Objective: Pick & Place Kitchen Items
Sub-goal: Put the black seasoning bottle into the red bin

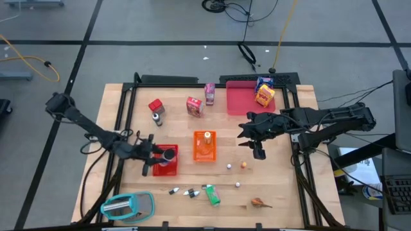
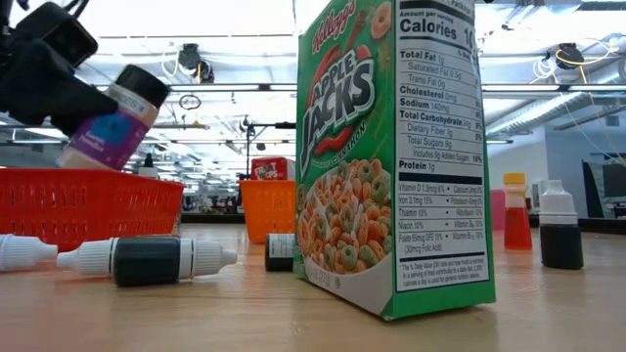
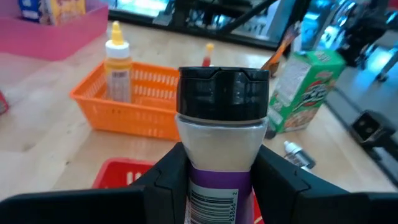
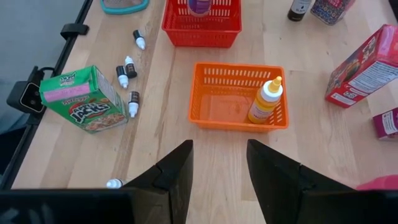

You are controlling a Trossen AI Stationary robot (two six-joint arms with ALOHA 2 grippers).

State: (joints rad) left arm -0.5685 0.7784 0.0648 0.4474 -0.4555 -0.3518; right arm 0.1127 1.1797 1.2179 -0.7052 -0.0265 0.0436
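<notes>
Left gripper (image 3: 214,180) had clamped the spice jar (image 3: 221,134) over the red basket (image 1: 166,160).
Still had to lower it before letting go.

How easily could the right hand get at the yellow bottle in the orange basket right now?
Probably easily. The right hand is open and empty, the yellow bottle lies in the open-topped orange basket just ahead, and only bare table lies between.

cereal box (image 2: 391,156) green w/ red lettering | shaker jar (image 3: 222,134) black cap, purple label | bins: red (image 4: 202,28), orange (image 4: 211,109) | squeeze bottle (image 4: 264,102) yellow | tabletop (image 4: 205,155) pale wood
</notes>
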